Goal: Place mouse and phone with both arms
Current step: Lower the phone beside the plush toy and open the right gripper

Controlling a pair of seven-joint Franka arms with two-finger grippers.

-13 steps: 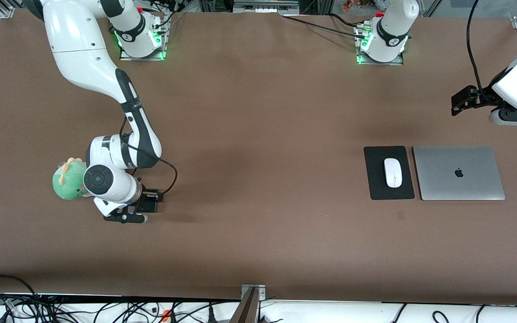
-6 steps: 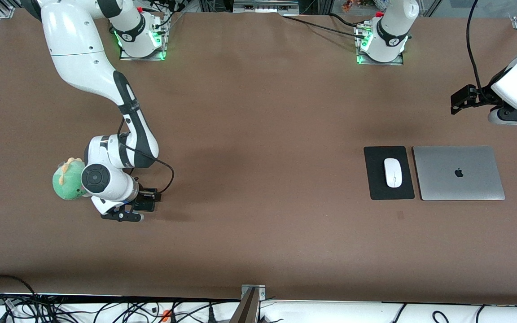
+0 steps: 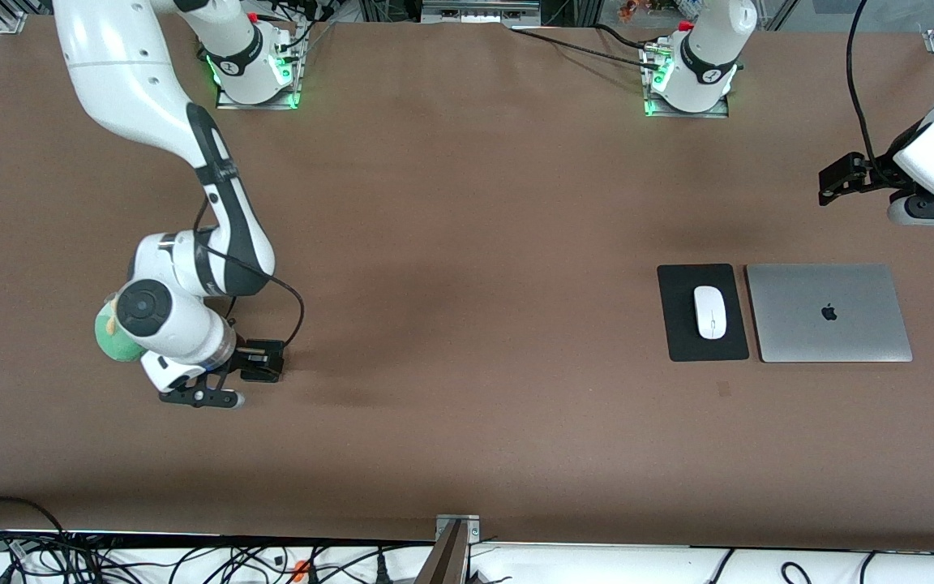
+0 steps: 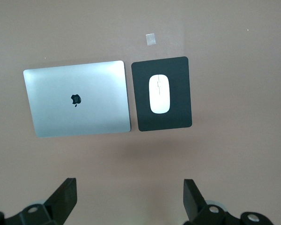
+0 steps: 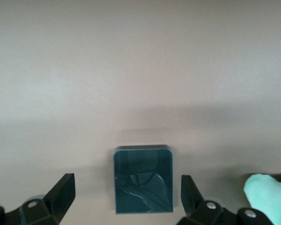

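1. A brown table (image 3: 467, 268) fills the scene, with cables along its edge nearest the front camera and both arm bases at the farthest edge.
2. The right gripper (image 5: 127, 193) hangs low over the table toward the right arm's end, its fingers (image 5: 61, 192) spread wide and holding nothing.
3. Between those fingers, on the table, lies the phone (image 5: 143, 179), a small dark rounded rectangle with a glossy face; neither finger touches it.
4. Just beside the right wrist sits a green plush toy (image 3: 113, 339), mostly hidden by the arm.
5. The left gripper (image 4: 131, 199) is raised toward the left arm's end of the table, jaws wide apart and empty.
6. The mouse (image 3: 709, 311) rests upright in the middle of a black pad (image 3: 682, 332), well apart from the left gripper.
7. A closed silver laptop (image 3: 828, 312) lies just beside the pad, toward the left arm's end.
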